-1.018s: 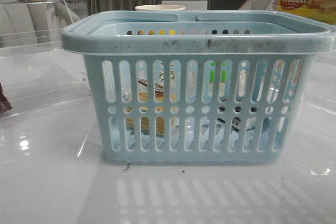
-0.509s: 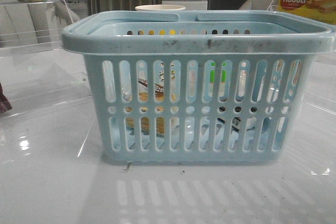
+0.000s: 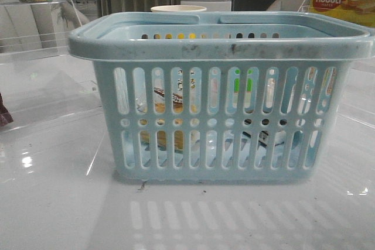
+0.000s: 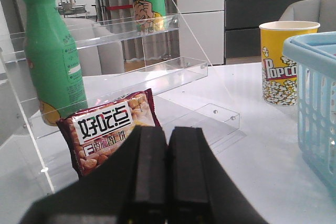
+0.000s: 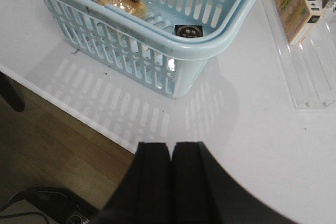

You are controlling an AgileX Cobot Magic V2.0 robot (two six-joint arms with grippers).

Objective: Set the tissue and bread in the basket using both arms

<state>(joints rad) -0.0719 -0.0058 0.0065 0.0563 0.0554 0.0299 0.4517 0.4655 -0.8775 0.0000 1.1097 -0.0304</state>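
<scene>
The basket (image 3: 220,95) sits near the desk's edge w/ the bread (image 5: 123,1) inside at one end and the tissue (image 5: 188,31) on the basket floor near the other end. Left hand (image 4: 167,174) is clenched, empty, apart from the basket, by a snack packet (image 4: 107,129) and acrylic shelf (image 4: 173,72). Right hand (image 5: 170,177) is clenched, empty, over the desk's front edge, outside the basket.

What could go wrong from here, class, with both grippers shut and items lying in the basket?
1. The light-blue slotted plastic basket stands near the white table's edge; a bump might push it off.
2. The closed left gripper sits close to the red snack packet and could knock it.
</scene>
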